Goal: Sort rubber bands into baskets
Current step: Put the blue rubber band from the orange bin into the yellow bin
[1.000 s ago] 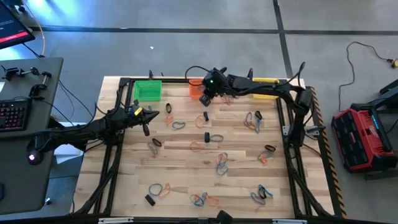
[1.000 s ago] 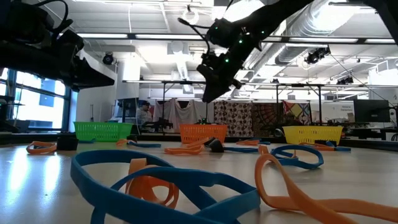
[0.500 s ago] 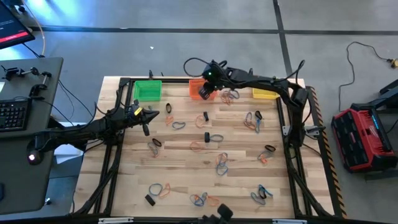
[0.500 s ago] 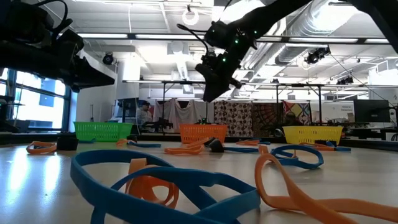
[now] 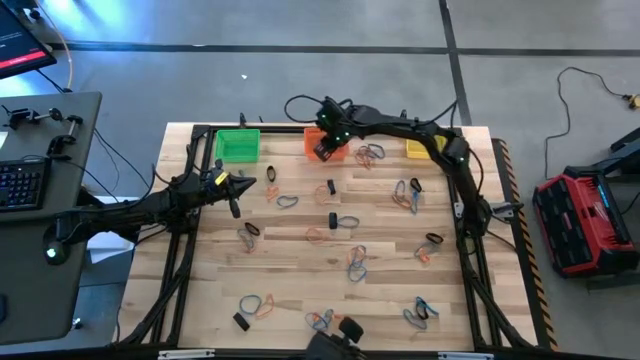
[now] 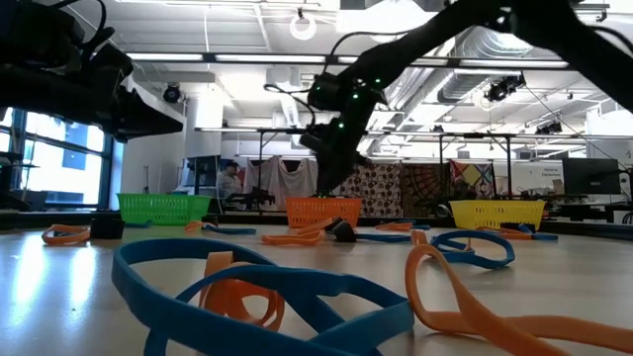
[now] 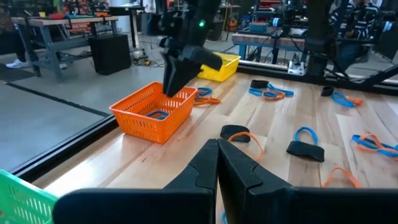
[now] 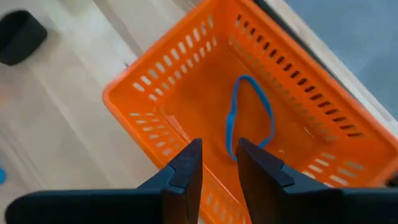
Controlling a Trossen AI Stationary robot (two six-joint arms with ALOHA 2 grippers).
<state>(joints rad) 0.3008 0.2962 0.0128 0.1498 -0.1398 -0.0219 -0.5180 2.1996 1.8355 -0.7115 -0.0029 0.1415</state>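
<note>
Right gripper point(image 8: 219, 163) hung directly above the orange basket point(image 8: 155, 118) at the far edge of the bench point(image 5: 300, 255). Its fingers stood slightly apart with nothing between them that I could see. One blue rubber band point(image 8: 249, 118) lay on the floor of that basket, just beyond the fingertips. I was still lowering the gripper toward this band.

Left gripper point(image 7: 217, 171) waited over the left part of the bench, fingers pressed together and empty. The green basket point(image 5: 238, 146) stood nearest it on the far edge, and the yellow basket point(image 5: 420, 149) stood to the right of the orange one, partly hidden under the right arm in the high view.

Most of the work remained. Loose rubber bands point(image 5: 349, 266), orange, blue and dark, lay scattered across the bench, several in overlapping clusters such as the pair near the front camera point(image 6: 257, 292).

Hazards I noted from this position:

- The right gripper sat low over the basket. A sideways withdrawal could catch the mesh wall and drag or tip the light basket; a lift clear of the rim first would avoid this.
- Overlapping bands of different colours could come up together, putting a wrong colour in a basket.
- Thin bands lying flat on wood could slip from a shallow pinch.
</note>
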